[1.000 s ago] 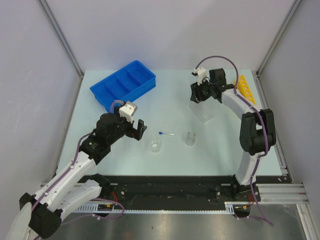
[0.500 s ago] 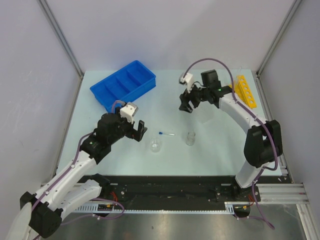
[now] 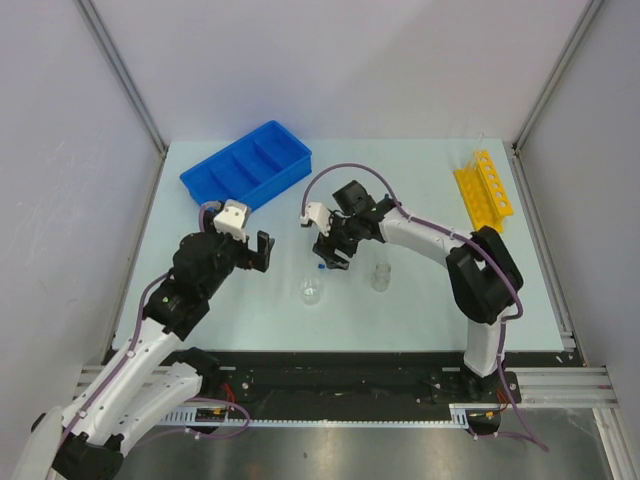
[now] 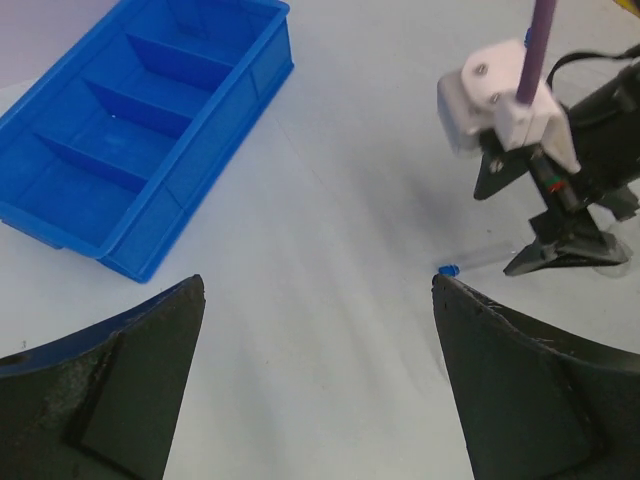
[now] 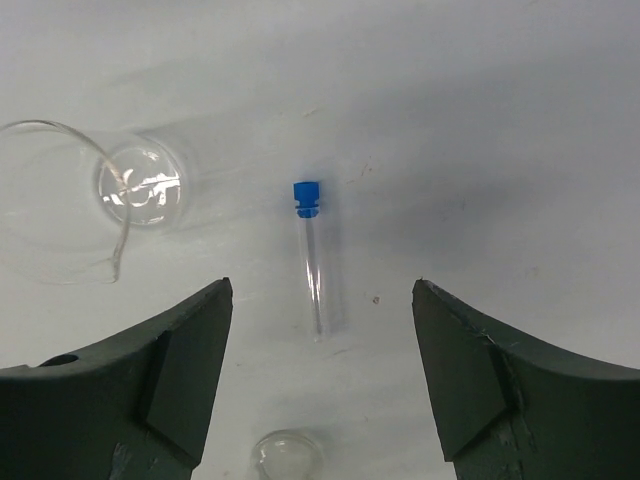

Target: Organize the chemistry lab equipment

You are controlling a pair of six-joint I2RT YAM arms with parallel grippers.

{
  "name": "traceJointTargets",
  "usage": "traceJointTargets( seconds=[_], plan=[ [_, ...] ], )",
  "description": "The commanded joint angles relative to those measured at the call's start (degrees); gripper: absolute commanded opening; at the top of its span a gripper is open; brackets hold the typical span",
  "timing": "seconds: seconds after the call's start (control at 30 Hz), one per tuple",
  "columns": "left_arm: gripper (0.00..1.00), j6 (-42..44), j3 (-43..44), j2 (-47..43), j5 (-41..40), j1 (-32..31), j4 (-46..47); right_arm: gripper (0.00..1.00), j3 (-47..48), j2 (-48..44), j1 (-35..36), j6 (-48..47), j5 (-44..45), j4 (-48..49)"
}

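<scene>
Right arm (image 3: 420, 226) now over tube (image 5: 312, 270) beside beaker (image 5: 100, 195)

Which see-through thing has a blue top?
The thin tube lying flat. The beaker and the little vial stand upright with no cap.

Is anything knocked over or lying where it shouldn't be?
One thin blue-capped tube lies flat on the bare table, between the right arm's open fingers, rather than standing in the yellow rack at the far right. Nothing looks spilled or broken.
</scene>
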Motion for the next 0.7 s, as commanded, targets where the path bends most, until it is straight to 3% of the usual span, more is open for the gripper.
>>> traceJointTargets(
  seconds=[0.0,0.43,0.67],
  plan=[
    [1.0,0.7,-0.86,-1.57,-3.97,0.66,2.21,0.77,0.77,2.86,2.11,-0.83,6.12,0.28],
    [1.0,0.96,-0.95,-2.01,-3.18,0.66,2.3,0.72,8.94,12.88,4.39,0.67,8.85,-4.21],
    [1.0,0.79,-0.95,-2.01,-2.3,0.66,2.3,0.58,9.65,14.29,4.48,1.02,8.85,-4.65]
  ],
)
